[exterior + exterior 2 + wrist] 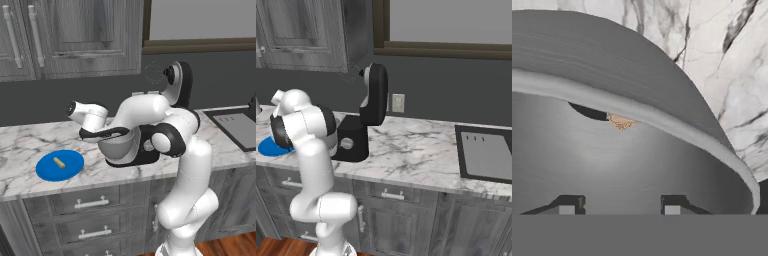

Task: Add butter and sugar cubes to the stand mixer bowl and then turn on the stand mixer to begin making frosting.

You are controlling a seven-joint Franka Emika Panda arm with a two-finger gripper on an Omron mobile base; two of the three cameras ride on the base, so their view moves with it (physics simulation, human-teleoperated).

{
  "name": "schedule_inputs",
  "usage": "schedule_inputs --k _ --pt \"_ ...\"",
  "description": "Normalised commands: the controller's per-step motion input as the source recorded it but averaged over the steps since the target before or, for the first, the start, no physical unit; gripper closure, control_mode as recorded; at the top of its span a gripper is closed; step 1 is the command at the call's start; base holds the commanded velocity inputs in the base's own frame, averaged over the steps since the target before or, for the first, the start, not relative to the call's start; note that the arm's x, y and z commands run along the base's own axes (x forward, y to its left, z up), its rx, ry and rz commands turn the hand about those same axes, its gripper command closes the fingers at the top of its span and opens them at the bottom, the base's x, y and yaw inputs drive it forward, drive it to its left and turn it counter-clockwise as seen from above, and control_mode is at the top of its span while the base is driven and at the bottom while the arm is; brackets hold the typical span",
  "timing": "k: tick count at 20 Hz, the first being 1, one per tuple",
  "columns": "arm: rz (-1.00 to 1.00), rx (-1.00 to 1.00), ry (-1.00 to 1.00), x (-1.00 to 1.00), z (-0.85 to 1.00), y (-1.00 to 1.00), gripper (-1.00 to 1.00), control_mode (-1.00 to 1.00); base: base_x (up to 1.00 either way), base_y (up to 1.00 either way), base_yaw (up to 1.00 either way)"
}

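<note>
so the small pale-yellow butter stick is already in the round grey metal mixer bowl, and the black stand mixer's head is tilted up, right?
Not quite. The small pale-yellow butter stick is on the flat round blue plate, not in the round grey metal mixer bowl; the left base view shows it. The black stand mixer's head is tilted up, as you said.

A kitchen: marble counter [30, 142], grey cabinets [75, 35], sink [486, 155].

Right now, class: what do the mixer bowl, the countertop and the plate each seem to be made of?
stand mixer bowl: likely brushed metal; grey, with fine streaks running round its wall.
Countertop: looks like polished marble; white with dark veins.
Plate: plain matte blue, ceramic or plastic; the look leaves it open.
</note>
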Motion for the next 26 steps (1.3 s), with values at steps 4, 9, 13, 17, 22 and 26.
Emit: schedule_inputs --k 4,9,13,17,22,26 --pt "0.01 0.00 0.00 -0.34 0.32 0.00 -1.00 -1.00 0.00 0.00 0.00" --pt "0.04 0.04 0.00 -0.50 0.78 0.01 -1.00 -1.00 0.00 0.00 0.00" --pt "0.11 0.02 0.00 -0.90 0.71 0.19 -1.00 -1.00 0.00 0.00 0.00" --pt "0.27 0.01 0.08 -1.00 0.39 0.43 -1.00 -1.00 0.00 0.00 0.00" --pt "0.41 0.03 0.13 -0.92 0.29 0.47 -1.00 -1.00 0.00 0.00 0.00" --pt "0.47 0.06 0.22 -0.41 0.35 0.47 -1.00 -1.00 0.00 0.00 0.00"
